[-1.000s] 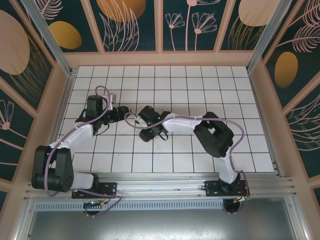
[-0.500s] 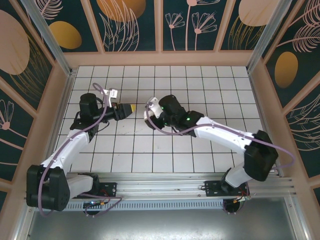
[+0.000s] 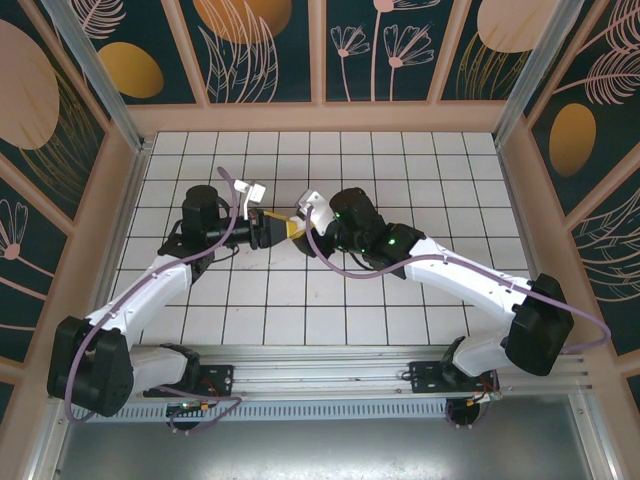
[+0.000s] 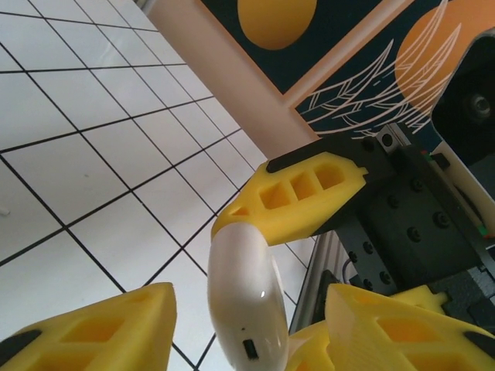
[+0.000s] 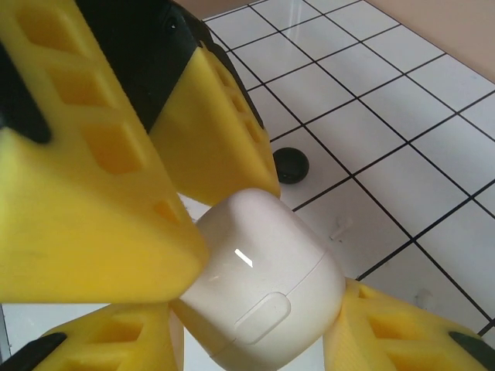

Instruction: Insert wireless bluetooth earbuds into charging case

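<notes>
Charging case [image 5: 259, 263] hangs over the surface [image 3: 450, 180] midway between far and near edge, clamped by the right pincer [image 5: 261, 305] while the left pincer [image 4: 251, 294] stands part open around it, so an early release could drop it near the black earbud [image 5: 290, 165].

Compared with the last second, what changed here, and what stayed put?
Both arms lifted their grippers higher. The left gripper and right gripper, apart half a second ago, now meet over the tiles with the white charging case between their yellow fingers. The tiled floor looks unchanged.
</notes>
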Controlling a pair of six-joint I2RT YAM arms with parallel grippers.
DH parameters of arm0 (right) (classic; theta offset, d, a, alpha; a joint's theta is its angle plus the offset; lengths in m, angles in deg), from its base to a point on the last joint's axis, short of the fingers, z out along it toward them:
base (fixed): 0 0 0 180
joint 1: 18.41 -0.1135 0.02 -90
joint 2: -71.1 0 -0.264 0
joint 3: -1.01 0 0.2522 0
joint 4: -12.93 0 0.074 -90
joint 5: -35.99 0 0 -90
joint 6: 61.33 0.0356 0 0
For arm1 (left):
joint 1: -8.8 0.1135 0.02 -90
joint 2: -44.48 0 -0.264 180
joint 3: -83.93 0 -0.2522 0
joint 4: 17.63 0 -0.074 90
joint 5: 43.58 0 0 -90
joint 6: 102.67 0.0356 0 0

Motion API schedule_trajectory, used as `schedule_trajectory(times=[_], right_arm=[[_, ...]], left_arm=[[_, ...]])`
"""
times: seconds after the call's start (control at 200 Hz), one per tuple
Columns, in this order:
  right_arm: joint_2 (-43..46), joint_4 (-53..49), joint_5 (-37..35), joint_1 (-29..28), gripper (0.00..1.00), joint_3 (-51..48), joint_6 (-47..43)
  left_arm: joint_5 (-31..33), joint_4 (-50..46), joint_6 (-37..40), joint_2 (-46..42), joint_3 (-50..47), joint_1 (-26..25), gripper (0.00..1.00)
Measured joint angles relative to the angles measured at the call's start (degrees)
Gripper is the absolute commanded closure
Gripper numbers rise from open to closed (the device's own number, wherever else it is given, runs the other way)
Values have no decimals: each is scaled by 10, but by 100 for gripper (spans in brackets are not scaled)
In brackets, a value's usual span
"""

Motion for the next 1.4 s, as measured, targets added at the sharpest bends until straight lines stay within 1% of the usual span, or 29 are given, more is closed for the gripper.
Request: schedule_trajectory(times=[0.075, 0.135, 0.19, 0.24, 0.275, 0.325, 0.345, 0.45, 0.525, 0.576, 0.681, 0.756, 0.846, 0.901, 1.066, 1.146, 1.246, 1.401], right_arm=[[0, 0, 0, -1, 58, 0, -1], [0, 0, 0, -2, 58, 0, -1], [0, 0, 0, -2, 58, 0, -1], [0, -3, -1, -2, 58, 0, -1], [0, -4, -4, -2, 55, 0, -2], [1, -6, -7, -2, 47, 0, -1], [2, -6, -8, -2, 43, 0, -4], [12, -7, -11, -2, 35, 0, 7], [38, -1, -1, 9, 33, -7, 33], [65, 9, 18, 27, 32, -19, 61], [144, 55, 76, 104, 33, -57, 138], [184, 75, 103, 154, 33, -75, 191], [199, 88, 135, 181, 33, -76, 245], [197, 93, 154, 183, 33, -75, 266], [165, 125, 242, 185, 36, -76, 340], [148, 178, 289, 186, 37, -82, 382], [134, 255, 329, 183, 37, -103, 430], [104, 351, 354, 163, 36, -117, 480]], left_arm=[[-6, 1, -2, 8, 4, -5, 56], [-7, 1, -4, 15, 7, -9, 61], [-8, 1, -9, 20, 7, -10, 69], [-8, 1, -9, 23, 7, -11, 78], [-9, 1, -12, 25, 8, -11, 83], [-6, 1, -19, 26, 9, -11, 88], [-6, 2, -19, 26, 9, -11, 89], [-3, 5, -16, 26, 10, -12, 93], [9, 10, -15, 26, 10, -12, 95], [15, 27, -15, 23, 6, -11, 96], [29, 84, -20, 1, -23, -11, 99], [39, 137, -28, -24, -51, -11, 100], [51, 209, -38, -48, -79, -11, 100], [57, 246, -42, -57, -89, -11, 100], [71, 340, -58, -69, -98, -11, 100], [72, 372, -70, -70, -98, -11, 100], [74, 395, -91, -70, -98, -11, 100], [77, 445, -151, -51, -98, -11, 100]])
